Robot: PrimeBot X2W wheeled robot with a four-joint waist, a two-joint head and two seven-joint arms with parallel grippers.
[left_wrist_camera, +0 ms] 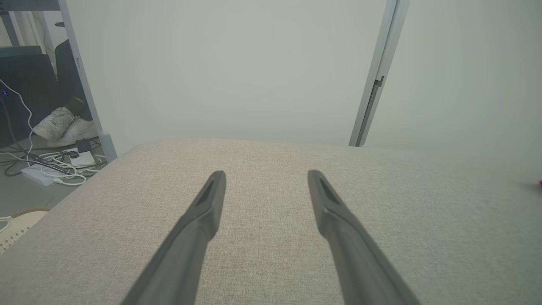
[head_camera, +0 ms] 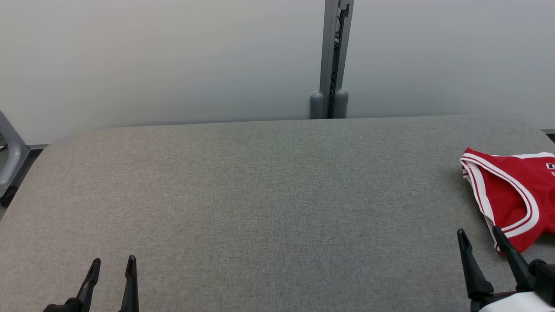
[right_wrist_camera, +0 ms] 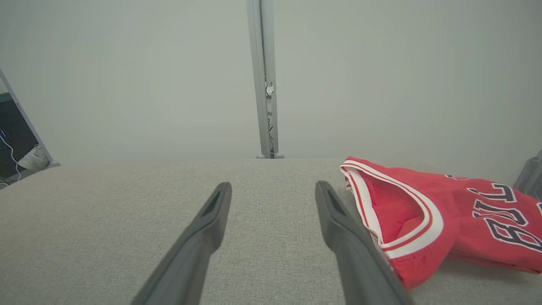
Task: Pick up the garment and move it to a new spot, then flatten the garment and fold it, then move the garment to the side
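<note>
Garment (head_camera: 511, 195) and table (head_camera: 260, 195): we see a wide grey cloth-covered table, and the garment lies at its far right, partly cut off by the edge of the head view.
Garment, look: it is a red sleeveless jersey with white and red trim and dark lettering. It is loosely bunched, with one trimmed opening gaping toward the middle of the table.
Garment, handling: we judge it light, soft and limp. It should sag and drag when lifted, and the smooth knit may slip from a shallow pinch.
Where to take hold: we would pinch the thick trimmed band at the near corner, or a shoulder. The doubled hem there gives more to bite than the thin body cloth.
Right gripper (head_camera: 478, 230): its fingers stand wide apart and hold nothing. It is well above the table at the garment's near left corner.
Garment against right gripper: the cloth lies to the right of the jaws, not between them. The right-hand finger runs along the trimmed edge, but well above it, not touching.
Left gripper (head_camera: 113, 259): it is wide open and empty, over bare table, well apart from the garment.
</note>
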